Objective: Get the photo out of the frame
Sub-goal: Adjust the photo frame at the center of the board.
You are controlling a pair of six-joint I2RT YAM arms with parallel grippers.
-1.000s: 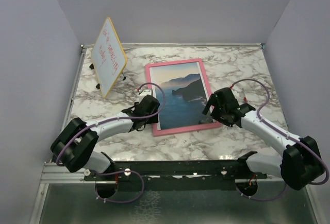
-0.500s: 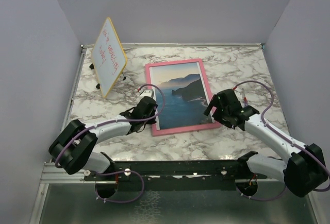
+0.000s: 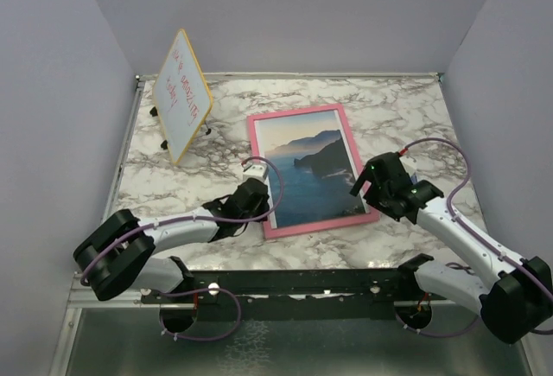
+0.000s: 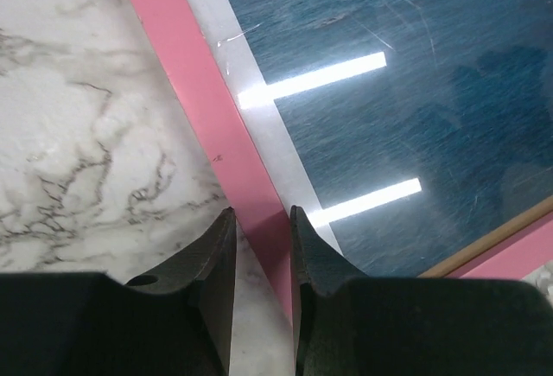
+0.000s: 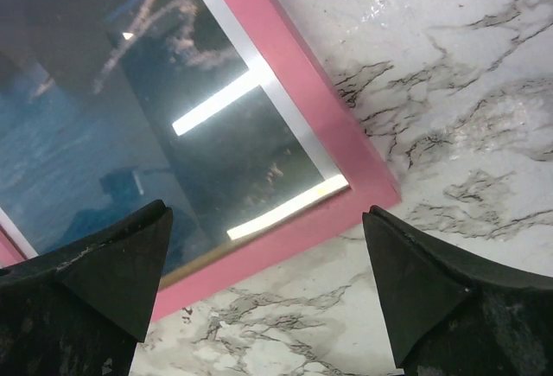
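Observation:
The frame [image 3: 298, 115], with a thin pink border, lies face up on the marble table, and the photo [image 3: 311, 177] of a dark headland over blue sea is inside it. My left gripper [image 3: 256, 196] is at the frame's left side near the front corner. In the left wrist view its fingers [image 4: 261, 220] are shut on the pink border [image 4: 199, 108], beside the photo [image 4: 415, 56]. My right gripper [image 3: 373, 188] hovers wide open over the frame's front right corner [image 5: 294, 65], with nothing between its jaws [image 5: 266, 212]. The photo [image 5: 104, 117] shows under reflections.
A yellow-edged whiteboard [image 3: 183, 95] with red writing stands tilted at the back left. Bare marble table [image 3: 406, 108] lies right of the frame. Purple walls close in both sides and the back.
My left gripper has shut on the frame's left border. The frame has slid right and turned slightly. The right arm has moved slightly to the right.

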